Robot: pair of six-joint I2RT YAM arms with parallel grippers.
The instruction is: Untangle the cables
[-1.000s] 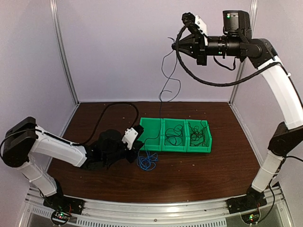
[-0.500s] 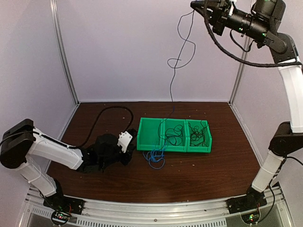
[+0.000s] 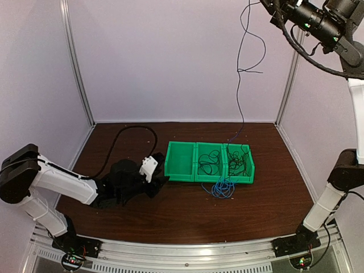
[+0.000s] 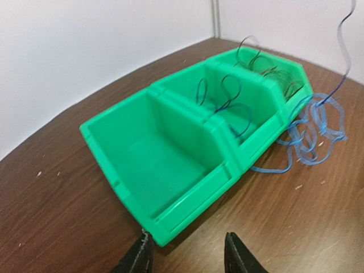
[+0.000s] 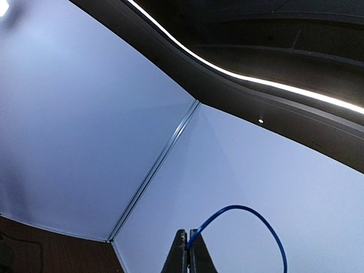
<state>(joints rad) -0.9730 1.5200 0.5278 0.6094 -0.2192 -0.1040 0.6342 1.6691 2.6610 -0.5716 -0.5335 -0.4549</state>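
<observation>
Right pincer (image 5: 188, 244) clamps the blue cable (image 3: 222, 187) up high to draw its loops out; left pincer (image 4: 187, 259) gapes, empty.

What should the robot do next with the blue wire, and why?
Probably raise the right gripper a bit higher. Its jaws are shut on the blue cable, which hangs down to curly loops lying on the table by the bins; more height might pull them free.

Bottom centre of my frame: my right gripper (image 5: 187, 233) pinches a blue cable (image 5: 239, 206) arcing rightward against pale walls (image 5: 85, 114); dark ceiling (image 5: 284, 34) fills the upper right.
</observation>
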